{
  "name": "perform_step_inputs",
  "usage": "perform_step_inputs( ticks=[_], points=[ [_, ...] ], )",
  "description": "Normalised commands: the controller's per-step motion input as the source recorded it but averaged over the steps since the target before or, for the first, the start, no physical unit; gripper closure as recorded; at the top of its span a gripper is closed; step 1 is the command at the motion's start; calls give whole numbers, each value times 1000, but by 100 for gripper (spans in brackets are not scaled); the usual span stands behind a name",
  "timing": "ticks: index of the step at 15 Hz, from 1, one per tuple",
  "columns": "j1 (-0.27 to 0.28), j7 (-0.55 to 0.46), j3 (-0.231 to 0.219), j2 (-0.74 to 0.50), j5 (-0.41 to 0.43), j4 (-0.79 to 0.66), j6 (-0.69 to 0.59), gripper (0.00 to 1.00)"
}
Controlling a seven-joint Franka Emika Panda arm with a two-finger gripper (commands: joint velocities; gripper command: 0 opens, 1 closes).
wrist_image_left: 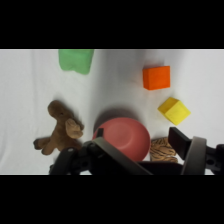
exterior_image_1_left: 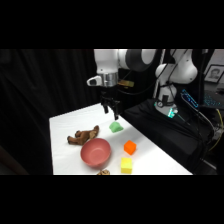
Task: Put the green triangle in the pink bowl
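The green triangle (exterior_image_1_left: 116, 127) lies on the white table toward its far right side; in the wrist view the green triangle (wrist_image_left: 76, 60) sits at the top left. The pink bowl (exterior_image_1_left: 95, 152) stands near the front of the table, and the wrist view shows the bowl (wrist_image_left: 123, 137) low in the middle, partly behind the black linkage. My gripper (exterior_image_1_left: 111, 109) hangs in the air well above and slightly left of the triangle, apart from it. It is open and holds nothing; in the wrist view the gripper (wrist_image_left: 136, 140) rises from the bottom edge.
A brown plush toy (exterior_image_1_left: 83, 136) lies left of the triangle, behind the bowl. An orange block (exterior_image_1_left: 130, 147) and a yellow cube (exterior_image_1_left: 126, 165) sit right of the bowl. A striped object (wrist_image_left: 164, 149) rests beside the bowl. The table's right edge (exterior_image_1_left: 160, 150) runs close to the blocks.
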Motion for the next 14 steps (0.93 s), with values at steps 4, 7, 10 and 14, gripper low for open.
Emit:
perform_step_inputs(
  ticks=[4, 7, 10, 14],
  points=[
    [-85, -88, -55, -196, -42, -196, 102, 0],
    [-79, -119, -52, -237, -64, -248, 125, 0],
    [-83, -182, -62, -277, -90, -286, 150, 0],
    [-77, -301, -71, -308, -38, -323, 198, 0]
  ],
)
